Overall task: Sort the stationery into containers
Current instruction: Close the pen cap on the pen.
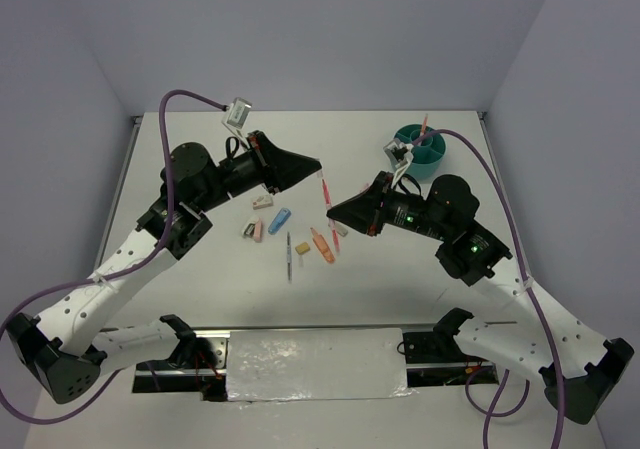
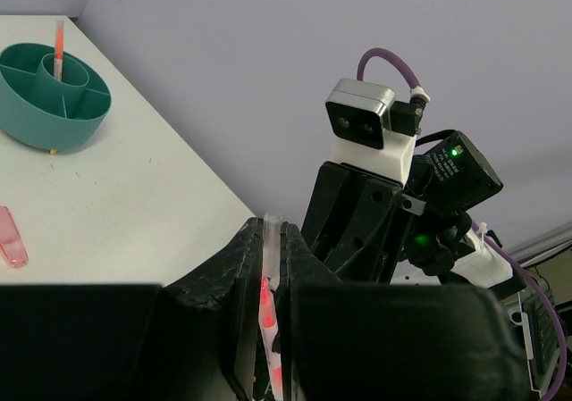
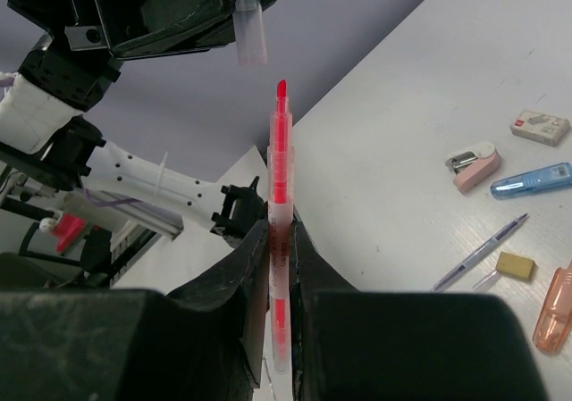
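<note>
The right gripper (image 3: 280, 236) has its fingers clamped on the barrel of a pink plastic highlighter marker (image 3: 281, 178). It holds the marker in the air above the white table (image 1: 230, 289), bare tip toward the left gripper (image 2: 268, 240). That one pinches a clear plastic cap (image 3: 251, 30), just apart from the tip. The round teal plastic organiser cup (image 1: 425, 166) sits at the far right, a pink pen (image 1: 424, 125) upright in its centre compartment. A blue eraser-like block (image 1: 280, 219), an orange marker (image 1: 320, 243) and a thin dark pen (image 1: 289, 257) lie loose between the arms.
</note>
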